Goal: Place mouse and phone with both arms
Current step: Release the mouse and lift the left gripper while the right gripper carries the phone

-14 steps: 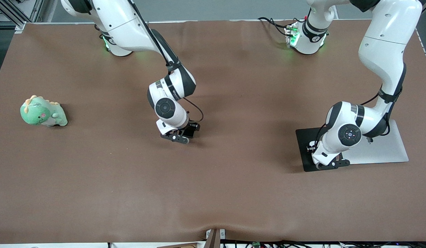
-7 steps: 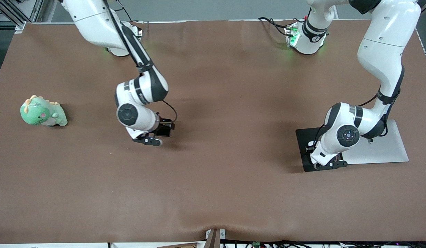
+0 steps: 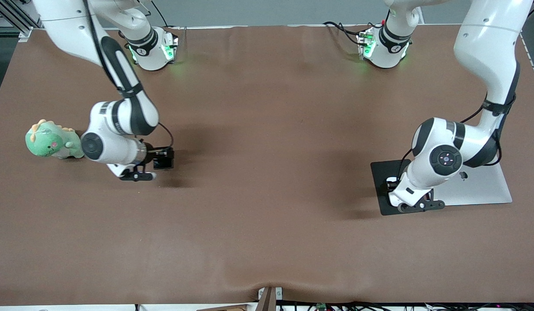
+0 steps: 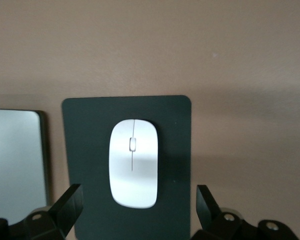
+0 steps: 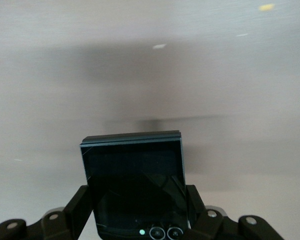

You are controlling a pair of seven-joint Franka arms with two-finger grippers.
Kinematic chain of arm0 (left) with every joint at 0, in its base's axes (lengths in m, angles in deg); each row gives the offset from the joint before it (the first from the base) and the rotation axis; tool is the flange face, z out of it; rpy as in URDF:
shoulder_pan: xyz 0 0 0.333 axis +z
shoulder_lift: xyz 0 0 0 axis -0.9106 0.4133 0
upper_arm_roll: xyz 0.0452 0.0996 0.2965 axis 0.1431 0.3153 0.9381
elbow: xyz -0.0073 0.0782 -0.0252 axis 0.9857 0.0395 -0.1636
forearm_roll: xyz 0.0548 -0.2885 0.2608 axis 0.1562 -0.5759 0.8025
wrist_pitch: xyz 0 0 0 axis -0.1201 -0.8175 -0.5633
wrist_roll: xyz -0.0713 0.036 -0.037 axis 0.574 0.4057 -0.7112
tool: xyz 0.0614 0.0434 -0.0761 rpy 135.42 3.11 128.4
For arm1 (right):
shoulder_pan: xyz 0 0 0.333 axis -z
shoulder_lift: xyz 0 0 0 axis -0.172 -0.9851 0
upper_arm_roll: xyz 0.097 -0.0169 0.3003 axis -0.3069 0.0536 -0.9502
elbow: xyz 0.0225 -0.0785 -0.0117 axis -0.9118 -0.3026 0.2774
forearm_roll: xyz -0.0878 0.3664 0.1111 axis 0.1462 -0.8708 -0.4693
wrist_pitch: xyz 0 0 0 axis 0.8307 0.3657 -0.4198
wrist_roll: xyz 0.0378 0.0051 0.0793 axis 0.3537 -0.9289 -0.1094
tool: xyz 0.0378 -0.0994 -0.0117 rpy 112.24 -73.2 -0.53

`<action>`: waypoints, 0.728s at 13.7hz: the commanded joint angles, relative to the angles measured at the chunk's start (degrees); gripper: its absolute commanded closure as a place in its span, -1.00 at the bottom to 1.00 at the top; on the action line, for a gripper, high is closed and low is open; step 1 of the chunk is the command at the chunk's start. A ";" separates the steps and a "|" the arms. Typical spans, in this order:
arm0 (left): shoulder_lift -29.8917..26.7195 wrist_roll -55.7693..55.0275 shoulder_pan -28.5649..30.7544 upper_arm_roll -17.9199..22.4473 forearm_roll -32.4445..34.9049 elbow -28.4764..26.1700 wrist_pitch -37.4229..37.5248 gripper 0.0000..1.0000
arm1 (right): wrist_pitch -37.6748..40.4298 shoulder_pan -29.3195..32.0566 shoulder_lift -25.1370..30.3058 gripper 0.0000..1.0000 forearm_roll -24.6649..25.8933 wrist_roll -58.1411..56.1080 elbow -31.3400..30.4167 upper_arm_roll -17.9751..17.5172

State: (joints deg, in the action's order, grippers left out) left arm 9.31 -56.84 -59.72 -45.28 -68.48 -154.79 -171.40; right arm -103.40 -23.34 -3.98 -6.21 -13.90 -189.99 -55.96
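Note:
The white mouse (image 4: 133, 162) lies on the dark mouse pad (image 4: 85, 130). My left gripper (image 4: 138, 197) hangs open over the pad, one finger on each side of the mouse's end and clear of it. In the front view the left gripper (image 3: 418, 206) is over the pad's (image 3: 381, 190) edge nearer the camera, and the arm hides the mouse. My right gripper (image 5: 138, 196) is shut on the black phone (image 5: 132, 170) and holds it above bare table. In the front view the right gripper (image 3: 136, 175) is beside the green plush; the phone shows there as a dark square at its fingers.
A green dinosaur plush (image 3: 53, 140) sits toward the right arm's end of the table. A silver closed laptop (image 3: 482, 185) lies beside the mouse pad, toward the left arm's end; it also shows in the left wrist view (image 4: 15, 155). Brown cloth covers the table.
My right arm has carried the phone from the table's middle toward the right arm's end, close to the plush. My left arm has risen a little over the pad.

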 commanded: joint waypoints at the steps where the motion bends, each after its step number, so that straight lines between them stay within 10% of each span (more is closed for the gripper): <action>1: -4.68 0.61 0.46 -1.45 -3.13 0.91 5.27 -1.00 | -4.02 6.03 2.54 1.00 0.90 -9.23 -4.92 -1.09; 10: -15.40 1.57 0.02 -2.78 -9.20 11.11 25.84 -1.00 | -6.32 18.52 2.45 1.00 7.13 -18.40 -8.45 -0.74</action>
State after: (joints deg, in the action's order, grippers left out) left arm -2.43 -56.69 -59.71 -48.06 -76.08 -143.43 -148.96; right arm -108.94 -7.34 -3.91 -0.84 -31.56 -196.03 -55.70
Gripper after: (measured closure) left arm 0.000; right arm 0.194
